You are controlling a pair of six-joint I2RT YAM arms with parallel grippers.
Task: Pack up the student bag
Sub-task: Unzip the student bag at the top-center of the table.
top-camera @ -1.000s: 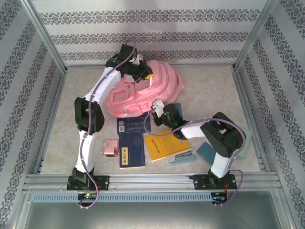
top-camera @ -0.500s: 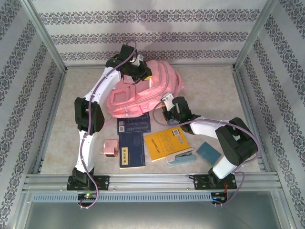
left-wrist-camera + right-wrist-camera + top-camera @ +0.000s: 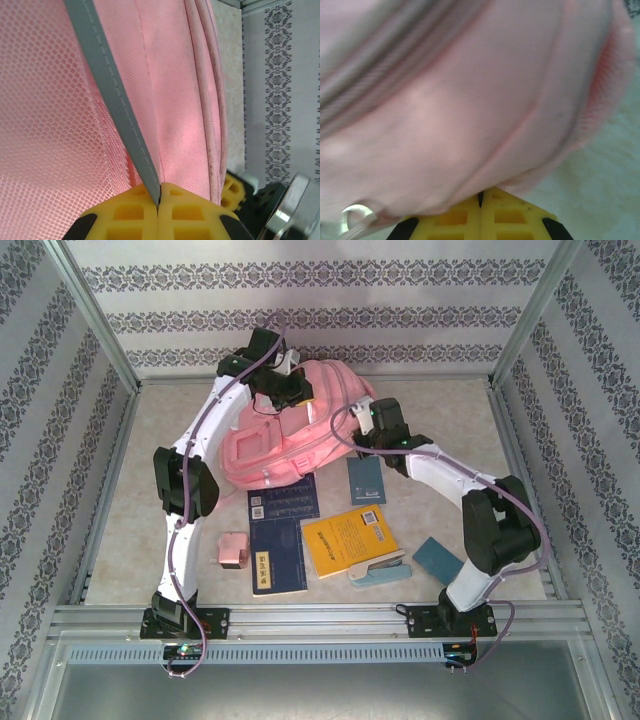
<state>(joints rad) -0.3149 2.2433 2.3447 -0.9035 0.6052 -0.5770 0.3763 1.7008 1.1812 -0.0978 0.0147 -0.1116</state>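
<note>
Student bag (image 3: 272, 450) — L arm (image 3: 213, 417), R arm (image 3: 440, 466) arched onto it.

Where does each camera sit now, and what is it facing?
Top external: above and behind the robot, looking down on left arm, right arm and the student bag.
Left wrist: on the left gripper, facing the bag's grey trim strip; yellow fingertips show.
Right wrist: on the right gripper, close against blurred pink fabric; fingertips show.
All share the bag.

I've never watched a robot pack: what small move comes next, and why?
Probably open the right gripper to grasp the backpack by its edge. The left gripper pinches the bag's grey strip, the right one is shut against the fabric, and books lie unpacked on the table.
</note>
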